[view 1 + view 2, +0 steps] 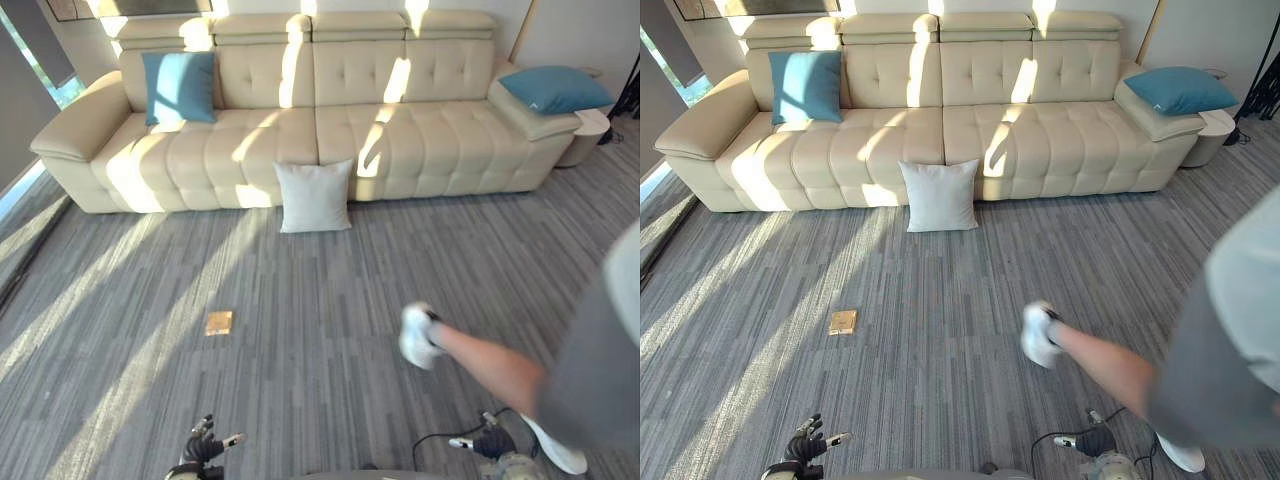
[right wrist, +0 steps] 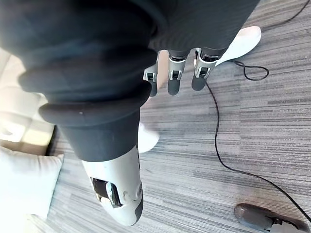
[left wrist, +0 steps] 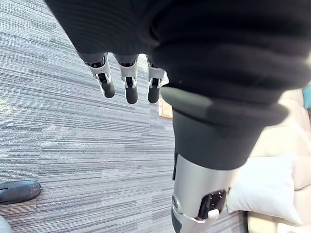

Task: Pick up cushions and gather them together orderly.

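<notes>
We hang left hand (image 1: 205, 450) and right hand (image 1: 488, 441) low, fingers relaxed and empty, because the white cushion (image 1: 314, 196) leans on the sofa (image 1: 430, 135) well ahead of both, blue cushion (image 1: 180, 87) and second blue cushion (image 1: 556, 88) farther beyond.

Sunlit cream sofa (image 1: 300, 120) against wall, on grey striped carpet (image 1: 200, 380).

A living room or lounge.
A long cream tufted sofa (image 1: 420, 140) stands along the wall on grey striped carpet (image 1: 300, 330), with a blue cushion (image 1: 180, 87) against its back, a second blue cushion (image 1: 556, 88) on its armrest and a white cushion (image 1: 314, 196) leaning on its front.
</notes>
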